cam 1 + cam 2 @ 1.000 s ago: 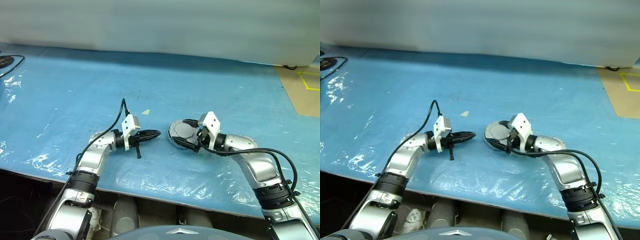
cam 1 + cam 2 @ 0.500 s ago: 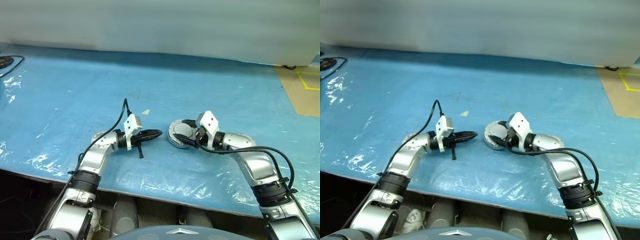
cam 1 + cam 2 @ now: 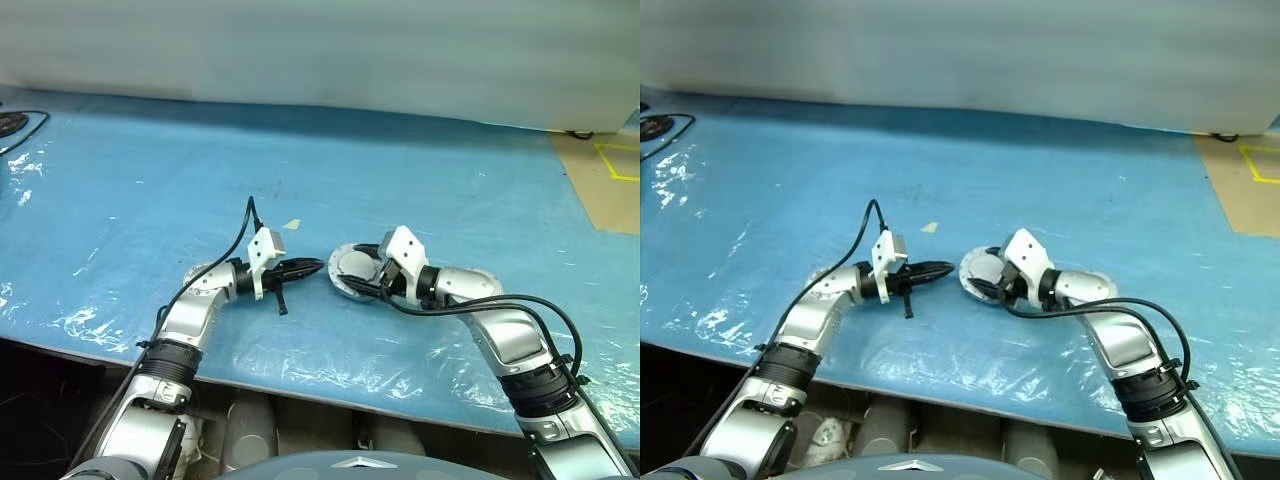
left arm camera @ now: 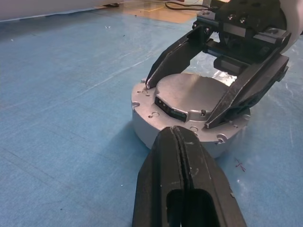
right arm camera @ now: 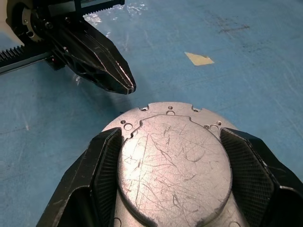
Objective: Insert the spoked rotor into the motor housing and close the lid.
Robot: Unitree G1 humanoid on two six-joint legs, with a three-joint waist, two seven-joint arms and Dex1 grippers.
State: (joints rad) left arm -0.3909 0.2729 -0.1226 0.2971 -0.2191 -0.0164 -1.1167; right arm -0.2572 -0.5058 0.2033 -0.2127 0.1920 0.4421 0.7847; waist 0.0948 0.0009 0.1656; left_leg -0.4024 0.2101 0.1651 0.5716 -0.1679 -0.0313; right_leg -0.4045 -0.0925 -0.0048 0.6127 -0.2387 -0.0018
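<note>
I see the motor housing (image 3: 350,272) lying lid-on on the blue table (image 3: 150,180) — my right gripper (image 5: 165,156) pinches its raised lid at nine and three o'clock. My left gripper (image 3: 305,268), fingers pressed together, points at its rim, just beside it.

SITE: workshop or lab bench | SURFACE: blue mat (image 3: 420,170) under wrinkled clear film | BEYOND MAT, far right corner: brown floor with yellow marking tape (image 3: 618,160) | ON MAT, far left corner: black cable (image 3: 22,125) | ON MAT, mid: scrap of masking tape (image 3: 291,224)
</note>
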